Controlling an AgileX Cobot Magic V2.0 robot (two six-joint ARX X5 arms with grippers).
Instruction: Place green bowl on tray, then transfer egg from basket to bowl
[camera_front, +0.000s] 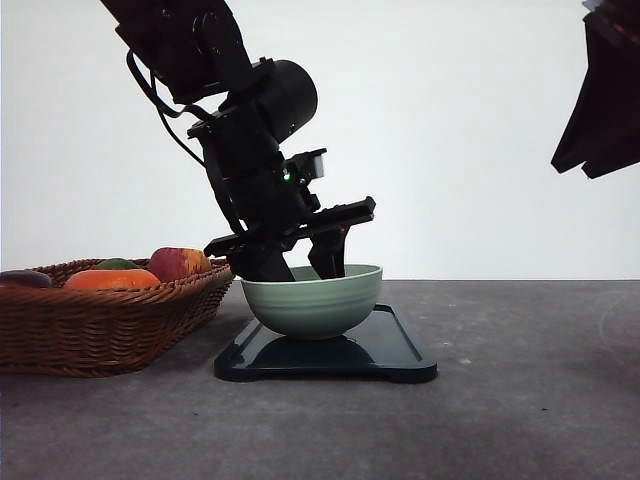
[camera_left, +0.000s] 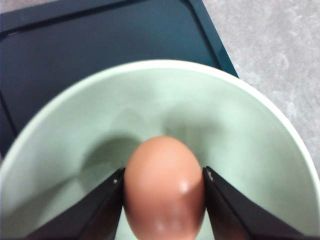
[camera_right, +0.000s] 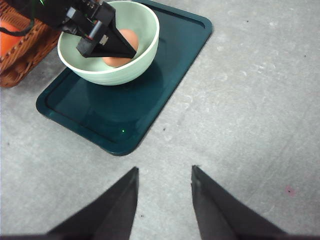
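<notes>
We see a glossy, faintly ridged green bowl (camera_front: 313, 300), a glossy dark tray (camera_front: 400, 350), a woven wicker basket (camera_front: 100, 325) and a smooth egg (camera_left: 165, 187).

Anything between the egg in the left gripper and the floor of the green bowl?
Nothing visible. The light-brown egg sits clamped in the left gripper inside the pale green ceramic bowl, with bare bowl around it.
</notes>
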